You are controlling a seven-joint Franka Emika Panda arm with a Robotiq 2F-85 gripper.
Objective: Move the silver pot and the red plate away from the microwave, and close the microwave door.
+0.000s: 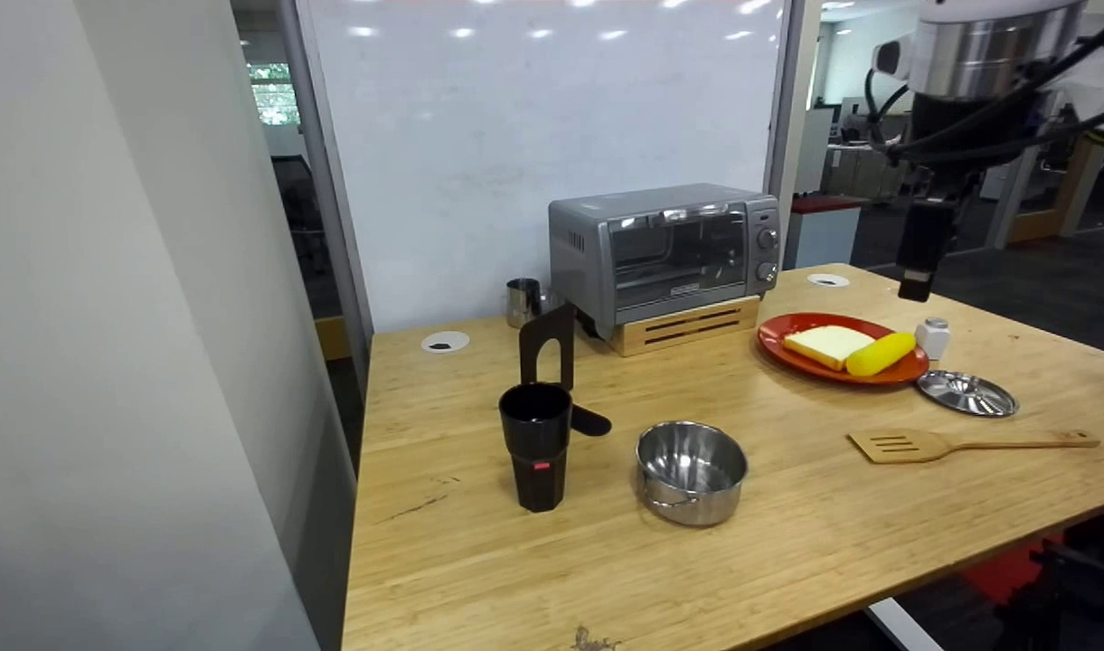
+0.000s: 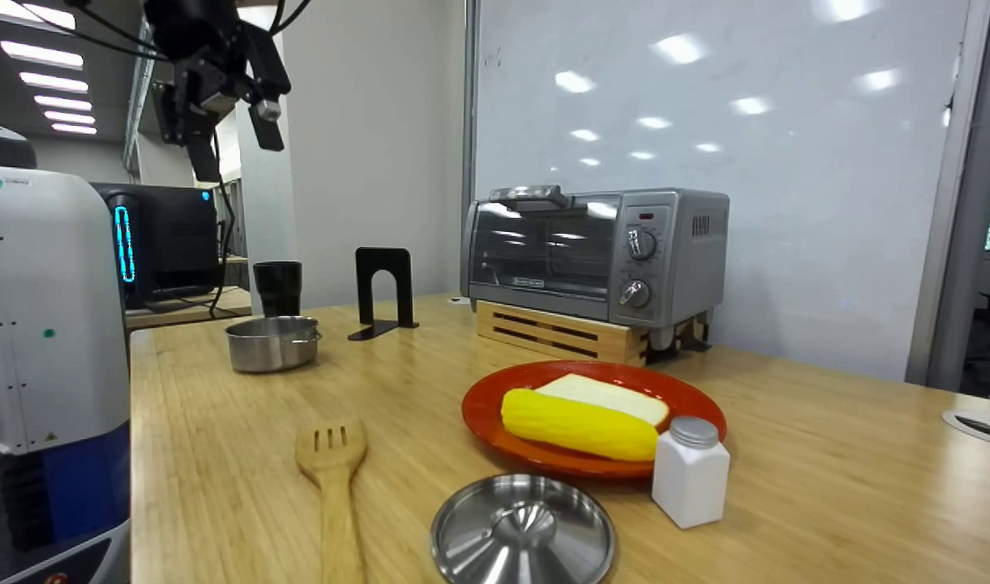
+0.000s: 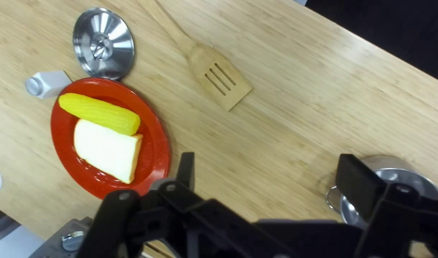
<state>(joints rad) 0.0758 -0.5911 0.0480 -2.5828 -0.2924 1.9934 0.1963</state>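
Note:
The silver pot [image 1: 692,508] sits upright and uncovered on the table, beside the black cup and well apart from the microwave [image 1: 580,258]. Bread and yellow corn lie on the red plate [image 2: 495,410], in front of the appliance's knob side. The microwave door [image 2: 543,255] looks closed in both exterior views. High above the table, my gripper [image 2: 237,154] stands open with nothing between its fingers. In the wrist view the gripper [image 3: 267,157] has its fingers wide apart; one overlaps part of the pot [image 3: 385,163] from above, while the plate [image 3: 152,154] is by the other.
A silver lid [image 2: 523,527], a white shaker [image 2: 689,478] and a wooden spatula [image 1: 909,445] lie or stand near the plate. The black cup [image 1: 538,452], a black bookend [image 1: 565,348] and a metal pitcher [image 1: 520,303] are beyond the pot. A wooden stand [image 2: 624,345] supports the microwave.

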